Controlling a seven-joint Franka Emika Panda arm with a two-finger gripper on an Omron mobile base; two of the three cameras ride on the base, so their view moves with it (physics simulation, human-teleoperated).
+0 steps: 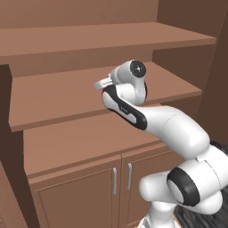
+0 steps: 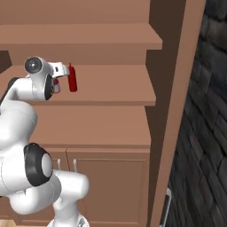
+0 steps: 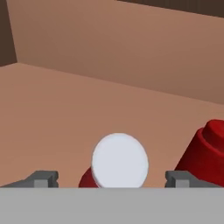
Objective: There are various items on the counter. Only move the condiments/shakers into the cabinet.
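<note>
Red bottle [image 3: 116, 168] (white cap facing the camera) sits on cabinet [image 2: 111, 95] shelf between wide-open gripper [image 3: 111, 178] fingertips, untouched; squeeze bottle [image 2: 72, 79] stands beside.

Even soft light, sharp render.

On the cabinet's [image 2: 177, 88] middle shelf [image 2: 111, 88], a red squeeze bottle [image 2: 72, 80] stands upright just right of the hand. In the hand view, a white-capped red bottle [image 3: 119, 162] sits between the spread fingers [image 3: 43, 178], another red bottle [image 3: 205, 153] close beside. The shelf beyond lies bare to the back wall [image 3: 131, 48].
</note>
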